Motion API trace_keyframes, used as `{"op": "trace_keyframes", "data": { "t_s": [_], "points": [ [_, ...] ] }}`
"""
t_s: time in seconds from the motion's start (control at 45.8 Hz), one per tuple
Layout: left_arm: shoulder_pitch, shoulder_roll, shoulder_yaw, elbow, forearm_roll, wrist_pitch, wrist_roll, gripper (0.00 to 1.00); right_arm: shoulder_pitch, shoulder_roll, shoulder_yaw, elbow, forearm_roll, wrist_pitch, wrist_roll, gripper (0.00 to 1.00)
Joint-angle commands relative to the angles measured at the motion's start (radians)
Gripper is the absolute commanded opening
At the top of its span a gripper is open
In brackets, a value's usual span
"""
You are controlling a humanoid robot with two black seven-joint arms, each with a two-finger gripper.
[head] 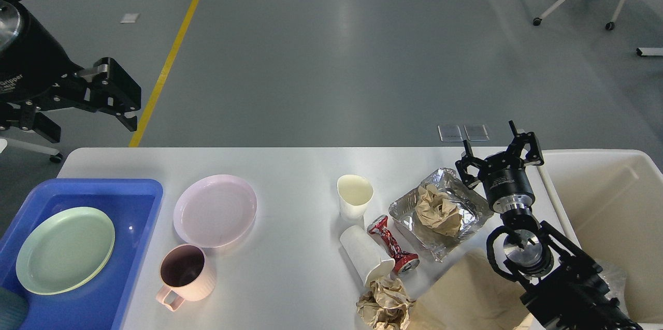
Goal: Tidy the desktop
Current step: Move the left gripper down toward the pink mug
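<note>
The desktop [300, 205] fills the lower part of the view, from 9 o'clock to 3 o'clock. At 8 o'clock stands one blue tray [140, 205] with one green plate [65, 249] inside it. Just right of the tray lies one pink plate [215, 211], and below it, at 7 o'clock, one pink mug [185, 274] stands upright with its handle to the front.

There are two white paper cups: one upright cup [355, 200] near the centre, and one fallen cup [365, 256] lying on its side just below it. One crushed red can [392, 245] lies touching the fallen cup on its right. At 4 o'clock is one foil tray [469, 205] holding one brown paper ball [439, 211]. A second crumpled paper ball [383, 306] lies at 6 o'clock, beside one flat brown bag [466, 296]. One cream bin [611, 216] is at 3 o'clock.

The right gripper [500, 156] hangs over the far right corner of the foil tray, fingers spread and holding nothing. The left gripper [83, 115] is at 10 o'clock, above the floor beyond the table, fingers also apart and empty.
</note>
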Motion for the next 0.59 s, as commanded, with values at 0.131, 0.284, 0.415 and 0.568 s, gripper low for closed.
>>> {"op": "trace_keyframes", "data": {
  "t_s": [0.131,0.284,0.415,0.568],
  "points": [
    [-0.067,-0.039,-0.081,-0.112,-0.078,-0.001,0.003,0.95,0.0,0.0,0.0,0.001,0.0,0.0,0.0,1.0],
    [-0.062,-0.027,-0.074,-0.112,-0.079,-0.004,0.005,0.96,0.0,0.0,0.0,0.001,0.0,0.0,0.0,1.0],
    [-0.018,-0.023,-0.075,-0.103,-0.076,-0.018,0.005,0.96,0.0,0.0,0.0,0.001,0.0,0.0,0.0,1.0],
    [0.048,-0.019,-0.072,-0.094,-0.073,-0.013,0.006,0.96,0.0,0.0,0.0,0.001,0.0,0.0,0.0,1.0]
  ]
}}
